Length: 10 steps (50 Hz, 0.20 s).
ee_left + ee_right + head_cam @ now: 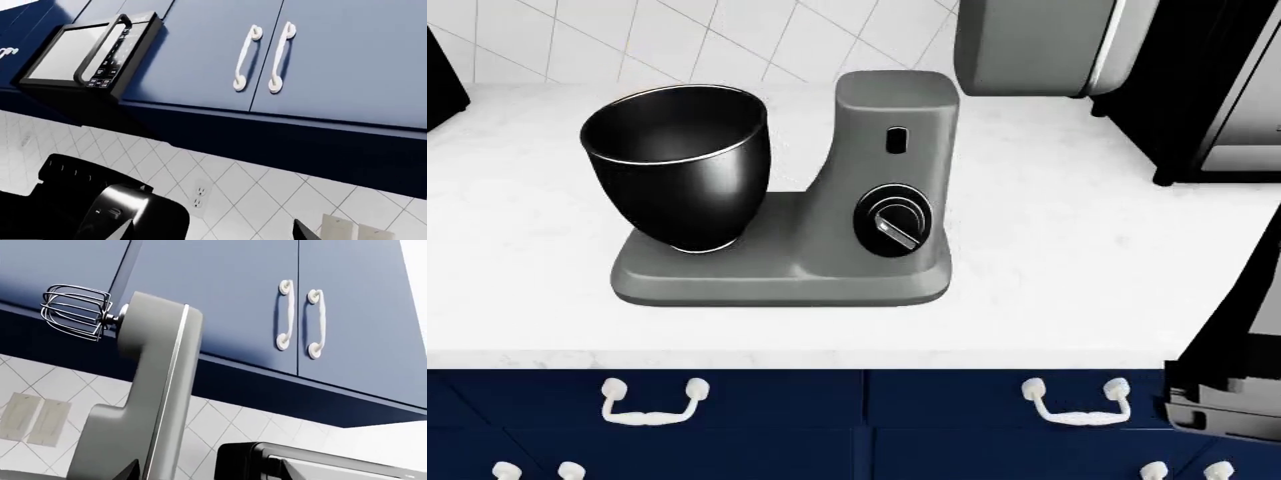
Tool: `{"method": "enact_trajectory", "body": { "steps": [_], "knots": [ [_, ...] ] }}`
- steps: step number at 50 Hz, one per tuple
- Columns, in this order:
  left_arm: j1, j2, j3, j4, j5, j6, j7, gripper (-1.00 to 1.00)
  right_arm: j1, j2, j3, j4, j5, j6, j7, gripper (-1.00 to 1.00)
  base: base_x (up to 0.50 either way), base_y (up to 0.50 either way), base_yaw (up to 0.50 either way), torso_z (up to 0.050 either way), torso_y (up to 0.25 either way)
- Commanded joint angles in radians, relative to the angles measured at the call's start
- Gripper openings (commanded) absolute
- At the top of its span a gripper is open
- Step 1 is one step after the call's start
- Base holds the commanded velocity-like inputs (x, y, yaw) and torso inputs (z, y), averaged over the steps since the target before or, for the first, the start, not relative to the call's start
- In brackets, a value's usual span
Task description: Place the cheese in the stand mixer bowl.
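bowl: the stand mixer bowl (675,165) sits upright on the grey mixer (881,200) base, left of the dial (894,222), open top up. Looks empty from the head view, just glossy black inside.
cheese: can't find it in any of the three views, so no idea how it sits relative to either tool.
mixer head: tilted back, whisk (75,311) sticking out up near the blue upper cabinets (220,300).
left tool: only dark bits at the edge of the left wrist view, can't tell if it's released or clenched.
right tool: same deal, fingers not really showing, can't tell.
tabletop: white tabletop (1068,260), mixer roughly centred, blue drawers (654,410) below.
extras: microwave (93,52) under the cabinets.
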Motion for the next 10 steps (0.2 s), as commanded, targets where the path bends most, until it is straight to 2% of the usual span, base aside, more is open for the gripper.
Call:
{"method": "enact_trajectory", "body": {
  "steps": [1,10],
  "knots": [
    [0.029,0.006,-0.045,0.031,0.011,0.036,-0.009,1.00,-0.029,0.011,-0.024,-0.003,-0.081,0.009,0.084,1.00,0.00,0.00,0.00,0.000,0.000],
    [0.027,0.006,-0.044,0.024,0.015,0.030,-0.010,1.00,-0.021,0.011,-0.013,-0.003,-0.070,0.022,0.096,1.00,0.00,0.00,0.00,0.000,0.000]
  ]
}}
